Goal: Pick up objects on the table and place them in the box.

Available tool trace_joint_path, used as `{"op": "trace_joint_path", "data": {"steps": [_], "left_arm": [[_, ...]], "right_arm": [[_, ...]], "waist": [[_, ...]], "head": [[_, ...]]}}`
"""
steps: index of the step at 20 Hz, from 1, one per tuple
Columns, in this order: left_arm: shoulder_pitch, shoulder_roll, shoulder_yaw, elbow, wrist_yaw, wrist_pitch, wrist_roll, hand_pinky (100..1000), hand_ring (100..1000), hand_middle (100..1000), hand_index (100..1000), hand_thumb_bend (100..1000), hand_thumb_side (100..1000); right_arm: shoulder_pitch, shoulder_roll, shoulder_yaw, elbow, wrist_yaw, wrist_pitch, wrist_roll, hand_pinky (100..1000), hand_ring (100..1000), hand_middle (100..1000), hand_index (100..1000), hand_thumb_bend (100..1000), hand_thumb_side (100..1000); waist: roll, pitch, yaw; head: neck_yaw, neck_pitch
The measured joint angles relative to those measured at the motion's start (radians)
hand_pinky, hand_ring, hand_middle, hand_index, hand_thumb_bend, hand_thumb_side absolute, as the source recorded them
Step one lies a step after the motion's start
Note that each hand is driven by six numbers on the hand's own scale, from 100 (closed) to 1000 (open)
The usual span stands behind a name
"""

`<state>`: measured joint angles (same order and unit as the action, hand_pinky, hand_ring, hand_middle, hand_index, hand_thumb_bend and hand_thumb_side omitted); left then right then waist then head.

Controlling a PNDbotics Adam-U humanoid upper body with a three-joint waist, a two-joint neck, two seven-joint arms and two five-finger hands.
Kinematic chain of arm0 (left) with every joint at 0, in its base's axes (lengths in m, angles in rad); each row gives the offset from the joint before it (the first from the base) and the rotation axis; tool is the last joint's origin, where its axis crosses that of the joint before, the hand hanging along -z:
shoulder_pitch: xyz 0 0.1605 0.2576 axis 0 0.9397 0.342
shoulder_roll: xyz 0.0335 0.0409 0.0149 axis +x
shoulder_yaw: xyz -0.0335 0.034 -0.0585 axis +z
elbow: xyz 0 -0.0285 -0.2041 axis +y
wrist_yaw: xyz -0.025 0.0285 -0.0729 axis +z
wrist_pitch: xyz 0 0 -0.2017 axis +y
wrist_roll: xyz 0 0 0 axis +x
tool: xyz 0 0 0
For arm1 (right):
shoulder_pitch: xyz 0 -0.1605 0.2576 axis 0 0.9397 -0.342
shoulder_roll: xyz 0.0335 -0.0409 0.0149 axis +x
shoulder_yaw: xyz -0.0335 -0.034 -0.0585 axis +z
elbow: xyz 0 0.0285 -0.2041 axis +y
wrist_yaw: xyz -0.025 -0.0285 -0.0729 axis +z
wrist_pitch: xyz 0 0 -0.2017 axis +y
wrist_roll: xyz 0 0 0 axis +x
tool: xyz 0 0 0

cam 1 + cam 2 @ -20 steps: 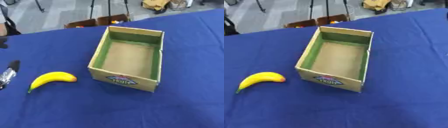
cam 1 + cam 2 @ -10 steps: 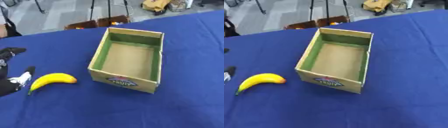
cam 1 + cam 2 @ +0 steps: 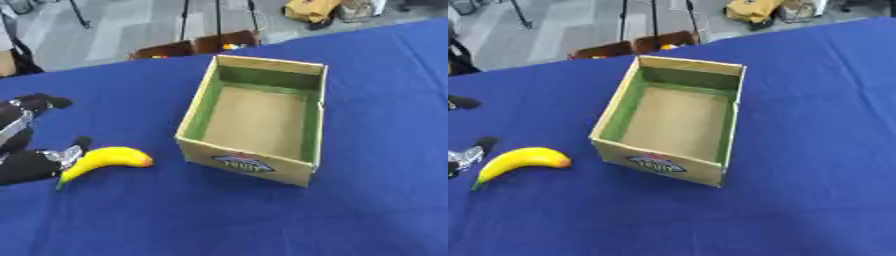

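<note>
1. A yellow banana (image 3: 102, 160) lies on the blue desk (image 3: 367, 200), at 9 o'clock from the box (image 3: 254, 120).
2. The open cardboard box stands mid-desk, nothing inside it.
3. The left hand (image 3: 31, 162) sits at the left edge, fingers (image 3: 74, 148) spread open, one fingertip above the banana's stem end.

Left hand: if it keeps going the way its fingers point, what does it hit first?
Most likely the banana. The left hand lies at the table's left edge, one finger already above the banana's stem end. They are not touching. The box stands further right.
</note>
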<state>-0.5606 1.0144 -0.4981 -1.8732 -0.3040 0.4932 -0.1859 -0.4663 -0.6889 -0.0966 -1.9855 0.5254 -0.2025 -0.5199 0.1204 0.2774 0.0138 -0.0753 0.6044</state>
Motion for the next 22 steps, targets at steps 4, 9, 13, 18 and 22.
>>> {"op": "trace_joint_path", "data": {"steps": [4, 9, 13, 18, 22], "left_arm": [[-0.04, -0.028, -0.033, 0.07, -0.023, -0.021, -0.058, 100, 257, 883, 977, 283, 582], [-0.084, -0.068, -0.059, 0.171, -0.056, -0.059, -0.131, 100, 242, 893, 986, 269, 557], [-0.129, -0.102, -0.053, 0.232, -0.101, -0.096, -0.298, 100, 269, 927, 1000, 612, 674], [-0.176, -0.135, 0.016, 0.246, -0.235, -0.168, -0.601, 100, 267, 928, 1000, 720, 720], [-0.18, -0.153, 0.036, 0.275, -0.287, -0.206, -0.662, 100, 264, 924, 1000, 637, 681]], "right_arm": [[0.0, 0.0, 0.003, 0.0, -0.001, 0.0, 0.0, 723, 880, 874, 929, 100, 1000], [0.0, 0.0, 0.005, 0.0, -0.002, 0.0, -0.001, 723, 879, 873, 928, 100, 1000], [0.0, 0.0, 0.005, 0.0, -0.004, 0.0, -0.002, 722, 878, 871, 926, 100, 1000], [0.002, 0.0, 0.005, 0.0, -0.005, 0.002, -0.007, 722, 877, 869, 925, 100, 1000], [0.002, 0.0, 0.005, 0.0, -0.006, 0.002, -0.01, 722, 877, 868, 924, 100, 1000]], "waist": [[0.002, 0.0, -0.002], [0.003, 0.0, -0.006], [0.005, 0.0, -0.007], [0.008, 0.0, -0.007], [0.008, 0.001, -0.008]], "head": [[0.004, 0.0], [0.005, 0.0], [0.007, -0.001], [0.007, -0.004], [0.005, -0.008]]}}
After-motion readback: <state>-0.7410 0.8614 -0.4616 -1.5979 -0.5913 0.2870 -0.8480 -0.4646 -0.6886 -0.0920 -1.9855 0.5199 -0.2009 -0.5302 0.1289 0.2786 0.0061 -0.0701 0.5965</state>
